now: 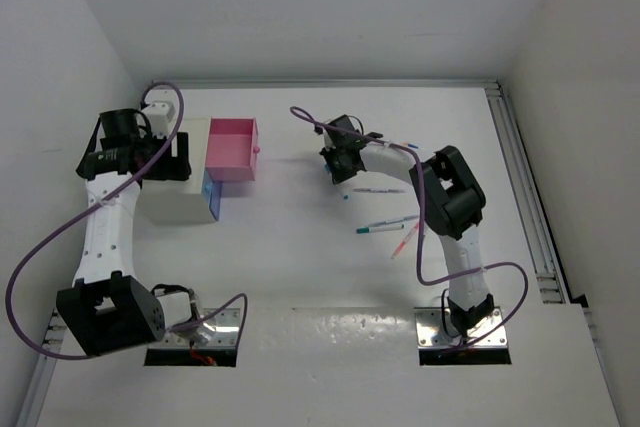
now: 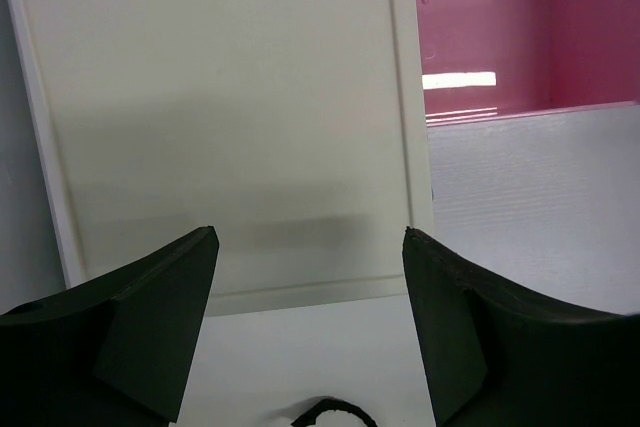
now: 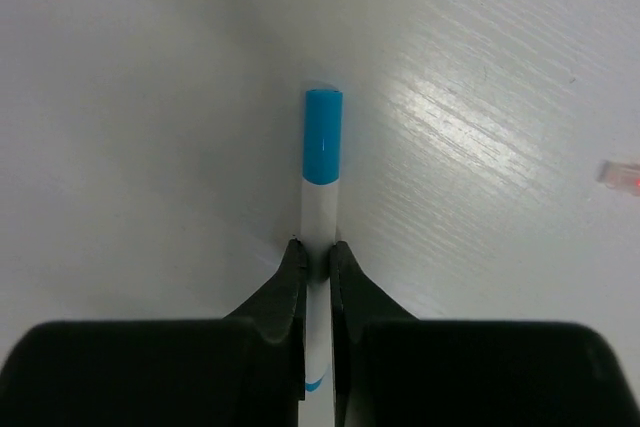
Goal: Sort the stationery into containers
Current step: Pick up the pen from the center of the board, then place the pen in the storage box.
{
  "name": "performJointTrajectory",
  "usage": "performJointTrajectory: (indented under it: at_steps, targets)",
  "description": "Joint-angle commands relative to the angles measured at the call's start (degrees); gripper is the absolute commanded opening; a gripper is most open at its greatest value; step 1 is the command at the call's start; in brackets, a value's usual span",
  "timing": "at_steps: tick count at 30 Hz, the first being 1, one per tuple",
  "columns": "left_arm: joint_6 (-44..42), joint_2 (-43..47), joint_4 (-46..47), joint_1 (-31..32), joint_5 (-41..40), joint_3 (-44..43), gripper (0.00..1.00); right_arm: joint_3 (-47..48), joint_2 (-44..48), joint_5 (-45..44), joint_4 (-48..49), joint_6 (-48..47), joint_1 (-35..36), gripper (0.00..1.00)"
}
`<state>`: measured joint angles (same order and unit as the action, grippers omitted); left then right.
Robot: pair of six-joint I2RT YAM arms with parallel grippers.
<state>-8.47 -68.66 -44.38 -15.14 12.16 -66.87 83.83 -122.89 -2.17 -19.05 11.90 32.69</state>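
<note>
I see a white block-shaped cabinet (image 1: 182,203) standing by the table's (image 1: 300,277) left edge, toward the far-left corner. In the left wrist view, its flat white panel (image 2: 230,117) fills most of my frame. A metal rail (image 1: 527,197) runs along the right edge, and a second rail (image 1: 330,84) lines the far edge. White walls (image 1: 60,47) enclose the table.
</note>
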Motion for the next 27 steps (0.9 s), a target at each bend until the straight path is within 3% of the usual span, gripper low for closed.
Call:
performJointTrajectory:
  at_steps: [1,8,14,18,27]
  targets:
    - [0.2,-0.2,2.0,-0.5,-0.1,0.3,0.81,-0.5,2.3,3.5,0.9,-1.6,0.1,0.01]
    - [0.8,-3.0,3.9,-0.6,2.2,1.8,0.81,4.1,11.1,14.3,4.0,5.3,-1.1,0.0]
    - [1.2,-3.8,5.3,-0.9,2.9,2.8,0.8,12.0,14.3,20.5,12.3,21.2,-0.3,0.0]
    - [1.3,-4.3,5.4,-0.9,2.7,2.8,0.8,16.6,12.0,19.8,21.1,29.0,2.5,0.0]
    - [1.6,-4.1,5.4,-1.5,2.4,3.0,0.81,28.5,-1.5,14.4,28.9,38.5,9.5,0.0]
